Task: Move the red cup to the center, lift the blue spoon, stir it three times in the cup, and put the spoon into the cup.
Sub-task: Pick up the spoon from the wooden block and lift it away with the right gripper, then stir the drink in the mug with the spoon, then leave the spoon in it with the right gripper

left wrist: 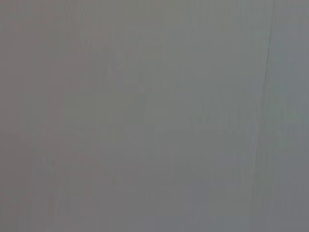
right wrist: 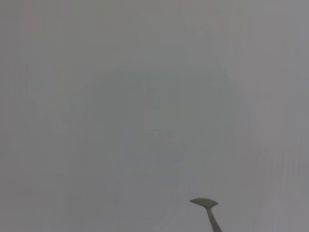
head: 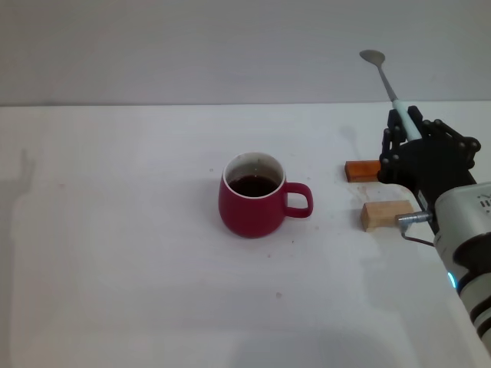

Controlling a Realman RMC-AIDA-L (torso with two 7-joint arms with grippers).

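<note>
- The spoon (head: 387, 80) is off the counter (head: 115, 230), pinched by its pale blue handle in the right pincer (head: 405, 126) near the counter's far right edge. Its metal bowl points up and away, toward the wall.
- In the right wrist view only the bowl and neck (right wrist: 206, 208) show, against blank wall.
- The spoon looks light and stiff. The handle is slim and smooth, so it could twist in the grip when the bowl meets liquid. The hold sits on the handle end, which leaves the bowl free to dip.
- The cup (head: 253, 203) stands upright about mid-counter, handle toward the right edge, with dark liquid inside. It is ceramic, heavy and spillable, so stirring should be gentle.
- An orange block (head: 362, 169) and a tan block (head: 386, 215) lie just beside the pincer.
- The left pincer is not in sight.
</note>
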